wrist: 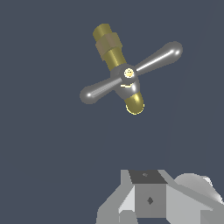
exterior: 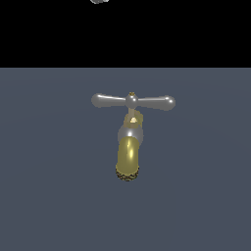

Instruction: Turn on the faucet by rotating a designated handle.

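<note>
Brass faucet (exterior: 129, 156) — silver handle (exterior: 133, 102) level, untouched

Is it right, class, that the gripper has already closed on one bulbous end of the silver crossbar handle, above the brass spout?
Not right. The handle is untouched: the wrist view shows it well clear of the gripper parts at the frame edge, and the exterior view shows nothing gripping either end. It does sit above the brass spout.

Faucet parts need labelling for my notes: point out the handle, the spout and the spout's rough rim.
handle (exterior: 131, 101): exterior view, on the central ball hub of the silver crossbar.
spout (exterior: 128, 152): exterior view, on the shiny brass-yellow curved body.
rough rim (exterior: 128, 173): exterior view, on the dark-gold ring at the spout's mouth.
</note>
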Action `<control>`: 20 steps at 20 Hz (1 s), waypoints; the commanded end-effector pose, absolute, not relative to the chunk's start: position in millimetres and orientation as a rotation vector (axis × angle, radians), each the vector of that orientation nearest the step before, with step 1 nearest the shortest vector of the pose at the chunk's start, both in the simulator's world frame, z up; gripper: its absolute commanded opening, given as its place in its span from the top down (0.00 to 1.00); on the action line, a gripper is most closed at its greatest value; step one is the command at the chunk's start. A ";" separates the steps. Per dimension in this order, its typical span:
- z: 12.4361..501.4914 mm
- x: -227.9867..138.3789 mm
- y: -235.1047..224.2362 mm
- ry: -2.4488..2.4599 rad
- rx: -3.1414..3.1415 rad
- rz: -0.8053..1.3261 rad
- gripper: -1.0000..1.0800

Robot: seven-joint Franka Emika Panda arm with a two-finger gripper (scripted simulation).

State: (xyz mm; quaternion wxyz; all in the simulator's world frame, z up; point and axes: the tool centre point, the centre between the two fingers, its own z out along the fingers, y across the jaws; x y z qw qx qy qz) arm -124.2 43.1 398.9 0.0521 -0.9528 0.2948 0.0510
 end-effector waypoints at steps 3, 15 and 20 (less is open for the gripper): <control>380.2 -102.8 48.7 1.069 -2.836 0.168 1.00; 324.0 -51.6 62.0 1.522 -2.645 0.179 1.00; 298.5 -32.6 66.7 1.706 -2.551 0.168 1.00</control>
